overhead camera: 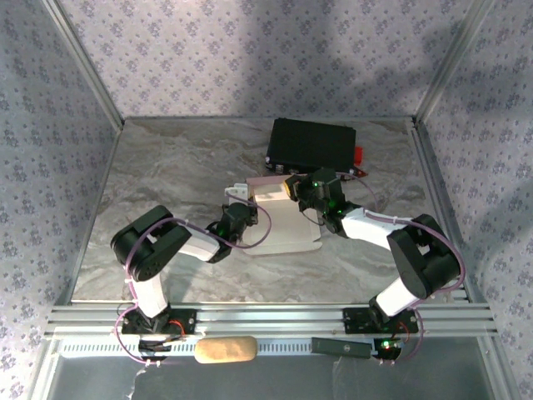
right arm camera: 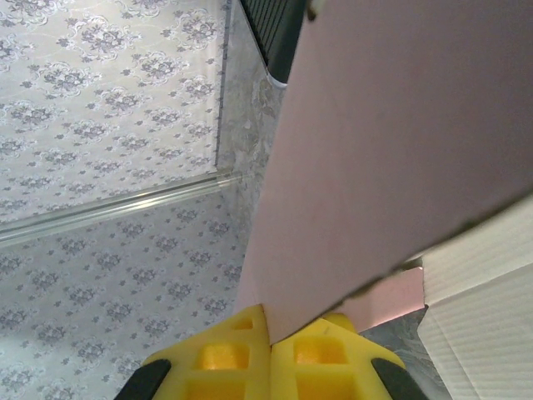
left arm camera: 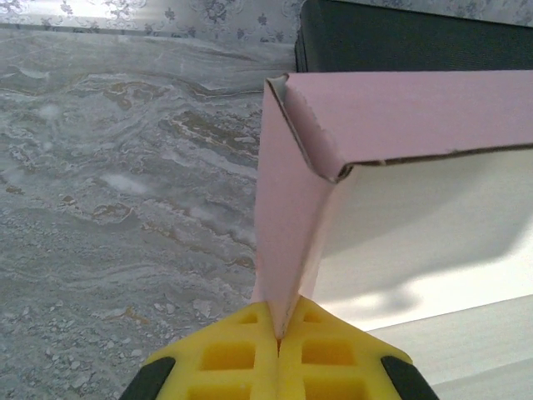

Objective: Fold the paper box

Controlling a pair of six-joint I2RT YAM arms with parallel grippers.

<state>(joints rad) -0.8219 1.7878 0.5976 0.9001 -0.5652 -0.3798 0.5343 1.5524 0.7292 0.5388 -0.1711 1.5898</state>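
Top external: paper box (overhead camera: 283, 221), thin pink card with pale reverse, sits between left gripper (overhead camera: 240, 208) and right gripper (overhead camera: 293, 188), black hard case (overhead camera: 312, 143) beyond the fingertips; opposed pulls could tear a slit. Left wrist: left gripper (left arm camera: 277, 329) clamped on the paper box (left arm camera: 287, 208), a creased wall rising from its yellow latticed tips; this edge-hold may slip. Right wrist: right gripper (right arm camera: 269, 329) pinched on the paper box (right arm camera: 400, 142), a smooth matte flap; over-bending risks a stray crease.

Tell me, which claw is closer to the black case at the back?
The right gripper. It pinches the paper box at its far edge, just in front of the black case. The left gripper pinches the box's left side, farther away.
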